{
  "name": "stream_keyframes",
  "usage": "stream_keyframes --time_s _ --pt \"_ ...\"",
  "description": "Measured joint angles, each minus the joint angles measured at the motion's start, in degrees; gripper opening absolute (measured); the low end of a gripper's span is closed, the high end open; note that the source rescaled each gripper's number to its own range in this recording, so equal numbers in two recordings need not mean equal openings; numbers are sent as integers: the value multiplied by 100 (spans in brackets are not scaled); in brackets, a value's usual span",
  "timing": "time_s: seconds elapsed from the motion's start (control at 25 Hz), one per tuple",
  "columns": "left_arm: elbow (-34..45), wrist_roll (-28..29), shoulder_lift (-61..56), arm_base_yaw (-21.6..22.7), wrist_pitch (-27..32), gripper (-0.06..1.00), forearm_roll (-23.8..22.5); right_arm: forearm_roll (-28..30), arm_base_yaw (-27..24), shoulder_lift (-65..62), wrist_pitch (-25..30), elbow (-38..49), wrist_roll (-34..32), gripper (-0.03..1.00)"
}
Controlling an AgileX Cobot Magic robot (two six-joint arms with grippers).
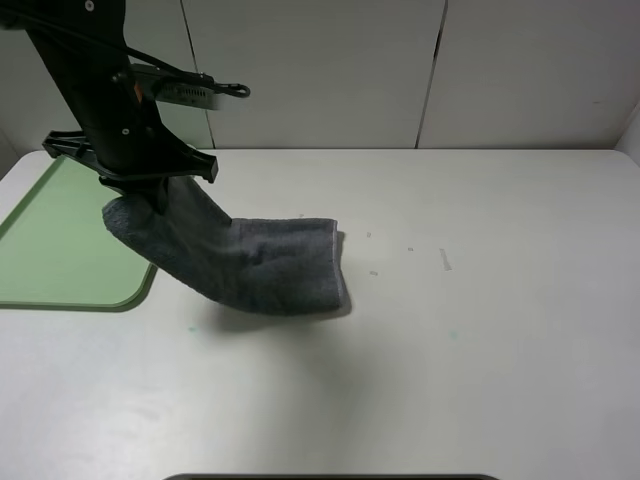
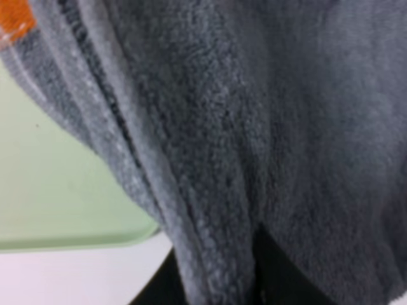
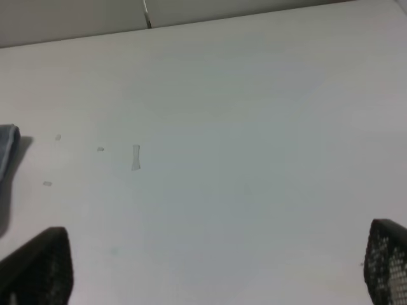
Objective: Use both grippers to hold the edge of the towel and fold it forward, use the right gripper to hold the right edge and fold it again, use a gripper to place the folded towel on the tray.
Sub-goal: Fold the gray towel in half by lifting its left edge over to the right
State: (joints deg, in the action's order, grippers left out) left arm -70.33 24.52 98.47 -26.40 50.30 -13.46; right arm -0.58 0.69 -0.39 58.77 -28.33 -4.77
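Observation:
The folded dark grey towel [image 1: 260, 265] hangs slanted, its left end lifted and its right end resting on the table. My left gripper [image 1: 160, 195] is shut on that raised end, above the right rim of the light-green tray [image 1: 60, 240]. Terry cloth of the towel [image 2: 254, 127] fills the left wrist view, with an orange stripe [image 2: 13, 22] at one corner and the tray [image 2: 57, 190] beneath. My right gripper [image 3: 213, 279] is open over bare table, holding nothing. A corner of the towel [image 3: 6, 149] shows in its wrist view. The exterior high view does not show the right gripper.
The white table [image 1: 480, 300] stretches right of the towel, with a few small marks [image 1: 445, 258] on it. A pale wall with panel seams runs along the back. A dark edge [image 1: 330, 477] sits at the table's front.

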Motion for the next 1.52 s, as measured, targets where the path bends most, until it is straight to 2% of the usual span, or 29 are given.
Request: stream_keyframes --time_s 0.36,0.64,0.92,1.52 --pt "0 0 0 -785 -97 11 176 0 0 0 0 0 0 100" --pt "0 0 5 -1281 -439 11 422 0 0 0 0 0 0 100" --pt "0 0 453 -1386 -763 11 709 0 0 0 0 0 0 100" --pt "-66 -47 1102 -1386 -2619 10 786 -19 0 0 0 0 0 100"
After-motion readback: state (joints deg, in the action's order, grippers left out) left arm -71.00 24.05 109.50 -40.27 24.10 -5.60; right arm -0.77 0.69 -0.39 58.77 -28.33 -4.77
